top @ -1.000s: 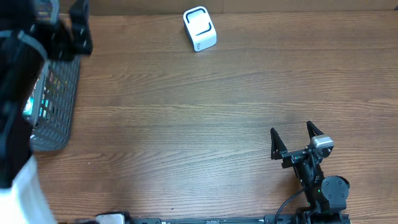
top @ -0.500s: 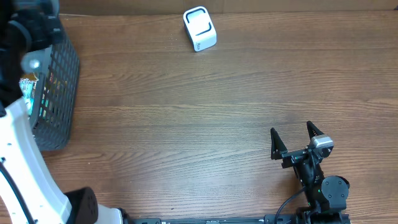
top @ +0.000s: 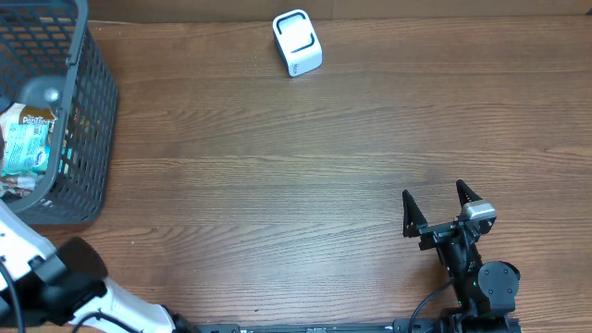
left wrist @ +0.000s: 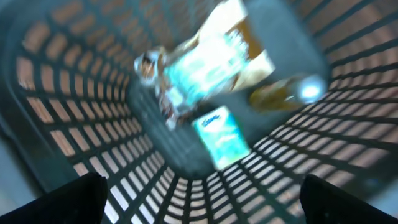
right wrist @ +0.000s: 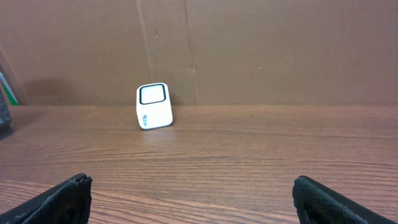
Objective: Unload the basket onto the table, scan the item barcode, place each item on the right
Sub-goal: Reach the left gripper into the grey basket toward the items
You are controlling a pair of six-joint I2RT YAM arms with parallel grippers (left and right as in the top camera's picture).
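Grey mesh basket (left wrist: 74, 124) walls ring my spread left gripper (left wrist: 199, 211); blurred, perhaps crinkly packets (left wrist: 211, 68) below; right gripper (top: 442, 215) spread too.

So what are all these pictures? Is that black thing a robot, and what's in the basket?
Yes, it's a robot with two arms at a wooden table. One picture looks down from a camera above the table. The other two come from little cameras on the robot's wrists, so you see what each arm sees.

The black claw at the bottom of the top-down picture is the right gripper. Its two fingers are spread open and hold nothing. Its wrist camera looks across the table at a small white scanner standing by the far edge.

The left arm's camera peers down into the dark basket at the table's left end. It's blurry, but you can see snack packets inside. The left gripper is open and empty too; only its dark fingertips show in the bottom corners.
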